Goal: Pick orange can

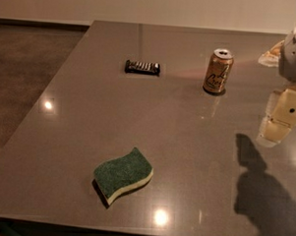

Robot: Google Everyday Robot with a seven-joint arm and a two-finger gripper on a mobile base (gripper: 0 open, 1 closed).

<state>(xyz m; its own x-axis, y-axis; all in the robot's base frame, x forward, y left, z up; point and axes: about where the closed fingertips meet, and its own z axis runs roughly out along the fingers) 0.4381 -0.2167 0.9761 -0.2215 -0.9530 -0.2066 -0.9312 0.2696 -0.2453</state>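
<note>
The arm enters at the right edge and is partly cut off by it; only pale housings show. The gripper (274, 129) hangs above the right side of the table (63, 136), holding nothing that can be seen. It is fully open. Its shadow (260, 189) lies on the tabletop below.

The orange can (218, 71) stands upright toward the far right of the table, to the left of the gripper and further back, well apart from it. Dark cursive lettering runs down its side; not legible.

Also present: a dark candy bar (142, 67) left of the can, its print unreadable, and a green-and-yellow sponge (123, 174) near the front edge.
</note>
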